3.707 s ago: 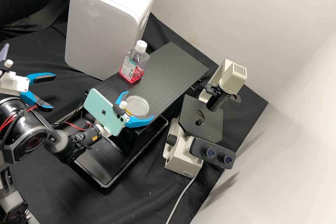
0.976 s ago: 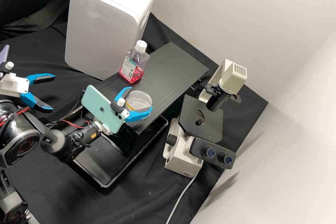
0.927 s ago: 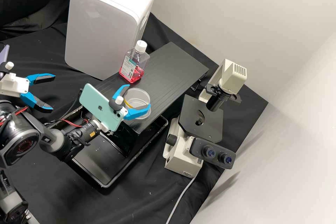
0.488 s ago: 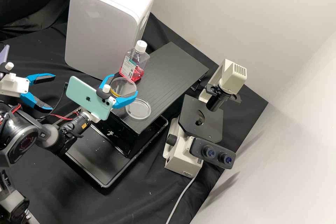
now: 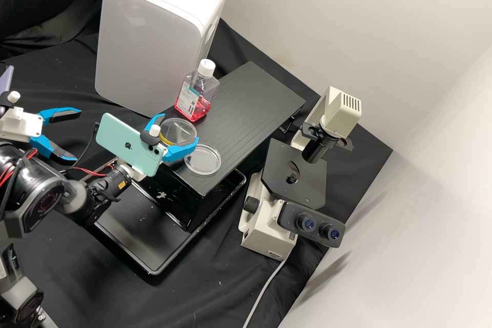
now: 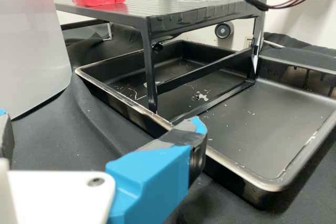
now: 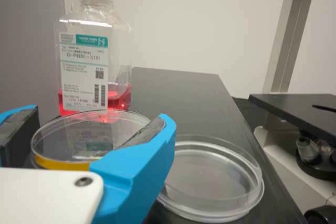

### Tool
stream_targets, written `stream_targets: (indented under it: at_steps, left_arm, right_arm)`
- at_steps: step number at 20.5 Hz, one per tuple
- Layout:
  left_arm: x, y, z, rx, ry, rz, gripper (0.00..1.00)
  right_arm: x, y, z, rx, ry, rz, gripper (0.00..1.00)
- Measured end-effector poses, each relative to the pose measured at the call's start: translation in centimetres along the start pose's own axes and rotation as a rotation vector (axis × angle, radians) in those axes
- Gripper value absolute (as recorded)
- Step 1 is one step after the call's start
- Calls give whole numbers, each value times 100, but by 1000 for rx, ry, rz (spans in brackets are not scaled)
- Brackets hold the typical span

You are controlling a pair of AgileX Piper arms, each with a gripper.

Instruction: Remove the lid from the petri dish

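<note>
We see the right tool point(image 5: 180, 129) squeezing a dish half point(image 5: 177, 130), a round clear piece with a yellow band around it. One blue finger presses on each side of it, and the piece sits about flat between them. It is over the near left corner of the black shelf point(image 5: 256, 95). We cannot tell if it touches the shelf or hangs a little above it. We also cannot tell if this piece is the lid or the bottom.

The other half point(image 5: 202, 159) is clear too. It lies flat on the shelf by the near short edge, by itself, just beside the held piece.

The left tool point(image 5: 77, 133) is let go, with its two blue fingers spread wide. It is off the shelf, over the left side of the table point(image 5: 220, 287), well apart from both halves.

A bottle point(image 5: 195, 95) with red liquid and a white cap stands upright at the shelf's long left edge, next to a big white box point(image 5: 154, 31). The shelf stands in a black tray point(image 5: 148, 246). A microscope point(image 5: 302, 189) stands on the table by the right side of the tray.
</note>
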Motion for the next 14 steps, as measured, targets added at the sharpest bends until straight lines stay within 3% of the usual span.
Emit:
stream_targets:
  at_steps: [11,12,14]
  left_arm:
    - [3,-11,-3,-3,7,-4,100]
    - [3,-11,-3,-3,7,-4,100]
    - [3,-11,-3,-3,7,-4,100]
  right_arm:
    - [2,62,71,-2,-27,24,0]
    - [2,62,71,-2,-27,24,100]
    - [2,62,71,-2,-27,24,100]
